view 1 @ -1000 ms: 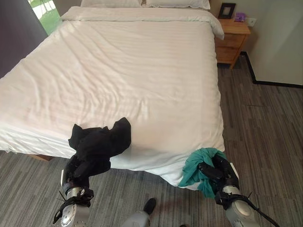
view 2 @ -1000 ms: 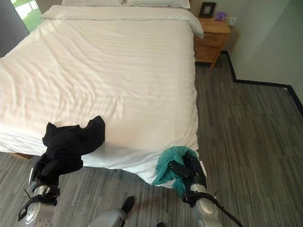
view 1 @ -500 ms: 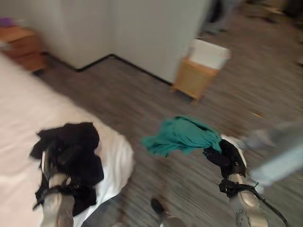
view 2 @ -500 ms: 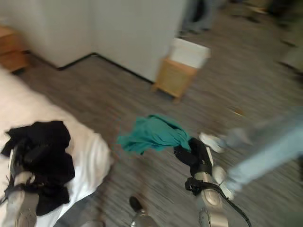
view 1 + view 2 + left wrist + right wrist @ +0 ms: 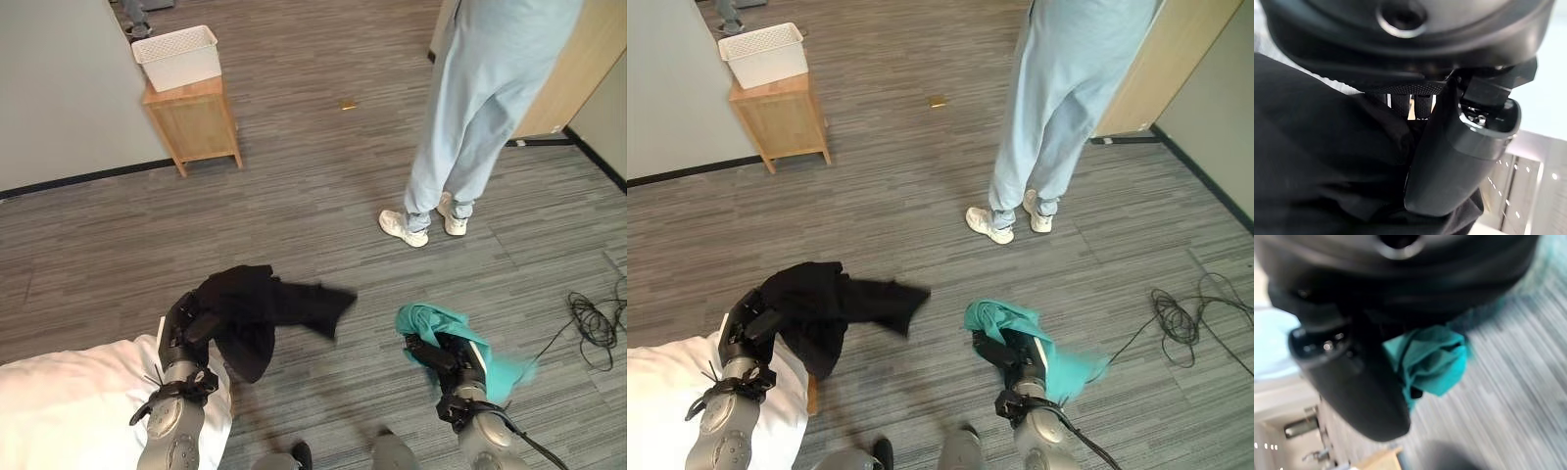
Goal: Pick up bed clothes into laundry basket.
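Left hand point(image 5: 183, 323) clutches black garment point(image 5: 257, 305); right hand point(image 5: 446, 354) grips teal garment point(image 5: 427, 320) | basket point(image 5: 178, 56) far; person point(image 5: 470, 108) to its right | risk: trailing cloth slips, snags

From the head, our two eye views look down at the grey floor, sharing the wooden stand point(image 5: 192, 122) far ahead and a person's legs point(image 5: 1048, 127) to its right. Our wrist views sit very close against each hand, facing along the thumbs.
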You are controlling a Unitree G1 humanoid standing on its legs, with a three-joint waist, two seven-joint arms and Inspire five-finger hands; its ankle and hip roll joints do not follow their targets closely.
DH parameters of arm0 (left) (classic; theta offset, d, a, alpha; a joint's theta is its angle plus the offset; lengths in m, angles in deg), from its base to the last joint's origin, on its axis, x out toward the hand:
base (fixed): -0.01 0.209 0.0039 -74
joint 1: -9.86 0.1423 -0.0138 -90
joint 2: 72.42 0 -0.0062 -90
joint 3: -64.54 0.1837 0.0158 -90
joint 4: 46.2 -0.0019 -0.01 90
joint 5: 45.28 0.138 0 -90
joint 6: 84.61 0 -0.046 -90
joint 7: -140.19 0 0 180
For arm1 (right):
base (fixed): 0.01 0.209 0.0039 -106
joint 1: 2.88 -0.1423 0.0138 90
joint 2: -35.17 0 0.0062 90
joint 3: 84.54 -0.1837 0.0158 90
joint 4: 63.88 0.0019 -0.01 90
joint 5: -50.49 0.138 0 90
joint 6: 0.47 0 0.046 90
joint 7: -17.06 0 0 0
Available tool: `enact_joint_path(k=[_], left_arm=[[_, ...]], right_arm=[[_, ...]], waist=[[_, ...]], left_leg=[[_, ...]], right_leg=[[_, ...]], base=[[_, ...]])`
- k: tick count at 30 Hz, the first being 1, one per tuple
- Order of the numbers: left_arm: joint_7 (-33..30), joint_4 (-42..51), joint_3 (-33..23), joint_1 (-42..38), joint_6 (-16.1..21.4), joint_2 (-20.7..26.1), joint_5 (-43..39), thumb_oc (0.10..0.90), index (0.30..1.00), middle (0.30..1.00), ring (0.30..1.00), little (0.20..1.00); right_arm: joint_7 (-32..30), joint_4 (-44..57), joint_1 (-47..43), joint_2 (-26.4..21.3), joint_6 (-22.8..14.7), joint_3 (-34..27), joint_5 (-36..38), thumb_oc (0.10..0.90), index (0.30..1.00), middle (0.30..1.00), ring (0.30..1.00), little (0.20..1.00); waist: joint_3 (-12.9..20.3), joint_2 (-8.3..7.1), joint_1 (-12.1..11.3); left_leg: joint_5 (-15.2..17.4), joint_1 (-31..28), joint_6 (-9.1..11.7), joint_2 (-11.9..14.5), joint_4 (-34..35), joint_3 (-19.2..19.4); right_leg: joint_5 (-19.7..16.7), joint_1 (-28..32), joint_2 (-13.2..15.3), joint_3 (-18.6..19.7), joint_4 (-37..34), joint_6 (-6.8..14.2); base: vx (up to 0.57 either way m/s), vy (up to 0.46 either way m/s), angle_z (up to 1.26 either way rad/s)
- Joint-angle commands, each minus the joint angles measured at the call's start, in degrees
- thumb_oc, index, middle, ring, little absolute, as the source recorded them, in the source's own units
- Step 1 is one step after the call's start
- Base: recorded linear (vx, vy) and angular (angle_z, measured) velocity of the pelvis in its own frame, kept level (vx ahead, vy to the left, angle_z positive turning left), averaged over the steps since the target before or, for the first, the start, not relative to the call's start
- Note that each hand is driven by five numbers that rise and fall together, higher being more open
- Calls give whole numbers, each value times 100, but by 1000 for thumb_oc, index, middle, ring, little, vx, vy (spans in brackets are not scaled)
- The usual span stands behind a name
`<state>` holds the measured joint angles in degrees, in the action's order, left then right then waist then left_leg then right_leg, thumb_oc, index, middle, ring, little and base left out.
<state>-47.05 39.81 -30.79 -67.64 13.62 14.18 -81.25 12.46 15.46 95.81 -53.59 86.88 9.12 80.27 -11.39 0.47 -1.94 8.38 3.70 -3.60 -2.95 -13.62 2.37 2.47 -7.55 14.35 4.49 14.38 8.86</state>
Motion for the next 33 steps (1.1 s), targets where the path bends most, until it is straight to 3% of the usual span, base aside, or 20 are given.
enact_joint_path(k=[1, 4, 7, 9, 13, 17, 18, 19, 21, 27, 33], left_arm=[[53, 934, -361, 145, 567, 314, -109, 400, 300, 300, 300, 300], [10, 706, -233, -161, 685, 206, -369, 400, 300, 300, 300, 300], [122, 574, -31, -322, 648, 175, -453, 400, 300, 300, 300, 300], [81, 514, 336, -659, 550, 317, -389, 400, 300, 300, 300, 300], [22, 439, 244, -716, 537, 393, -239, 400, 300, 300, 300, 300], [57, 403, 76, -673, 452, 508, -98, 400, 300, 300, 300, 300], [65, 408, 76, -650, 455, 503, -115, 400, 300, 300, 300, 300], [62, 433, 55, -611, 458, 497, -164, 400, 300, 300, 300, 300], [105, 449, 58, -592, 434, 390, -298, 400, 300, 300, 300, 300], [156, 451, 290, -522, 441, 289, -371, 400, 300, 300, 300, 300], [119, 502, 134, -443, 470, 341, -247, 400, 300, 300, 300, 300]], right_arm=[[248, 657, -779, -127, -614, -70, 36, 400, 300, 300, 300, 300], [178, 585, -992, -250, -646, -11, 142, 400, 300, 300, 300, 300], [139, 682, -916, -400, -650, -173, -51, 400, 300, 300, 300, 300], [-111, 629, -765, -311, -716, -432, -41, 400, 300, 300, 300, 300], [-49, 783, -672, -222, -716, -399, -50, 400, 300, 300, 300, 300], [87, 773, -776, -248, -744, -219, 114, 400, 300, 300, 300, 300], [132, 761, -793, -296, -740, -150, 104, 400, 300, 300, 300, 300], [117, 708, -869, -363, -750, -94, 97, 400, 300, 300, 300, 300], [120, 668, -894, -382, -679, -141, 107, 400, 300, 300, 300, 300], [50, 742, -590, -248, -673, -235, -42, 400, 300, 300, 300, 300], [156, 709, -476, -169, -589, -98, -190, 400, 300, 300, 300, 300]], waist=[[748, -62, -219], [754, -137, -229], [771, -149, -154], [802, -60, 21], [787, -74, 111], [641, -238, 100], [581, -289, 18], [518, -330, -158], [557, -367, -167], [745, -194, -83], [878, -117, -71]], left_leg=[[-300, -176, 220, 242, 1417, -628], [-551, -85, 382, 368, 1447, -605], [-640, -132, 433, 382, 1566, -582], [-825, -193, 507, 436, 1744, -667], [-826, -280, 587, 505, 1728, -714], [-750, -98, 747, 715, 1077, -701], [-843, -30, 767, 668, 813, -1026], [-764, 33, 693, 387, 605, -1815], [-654, 133, 685, 253, 820, -2205], [-856, -36, 549, 189, 1565, -2068], [-798, -356, 459, 161, 1732, -1970]], right_leg=[[107, 243, -303, -573, -1097, -68], [-58, 507, -634, -386, -1721, -162], [-44, 620, -713, -474, -1741, -197], [100, 699, -865, -517, -1608, -318], [156, 729, -927, -539, -1466, -405], [164, 797, -1066, -443, -1500, -558], [121, 773, -1122, -339, -1508, -595], [103, 720, -1230, -112, -1504, -643], [51, 680, -1321, 148, -1582, -604], [62, 754, -1321, 142, -1657, -540], [106, 940, -1226, 228, -1726, -527]], base=[[-93, -398, -106], [-52, -342, -30], [5, -157, -1], [-1, -176, 17], [16, -117, 31], [-16, -165, -2], [3, -141, -2], [-6, -129, -12], [35, -69, -36], [59, 63, -39], [44, 70, -11]])
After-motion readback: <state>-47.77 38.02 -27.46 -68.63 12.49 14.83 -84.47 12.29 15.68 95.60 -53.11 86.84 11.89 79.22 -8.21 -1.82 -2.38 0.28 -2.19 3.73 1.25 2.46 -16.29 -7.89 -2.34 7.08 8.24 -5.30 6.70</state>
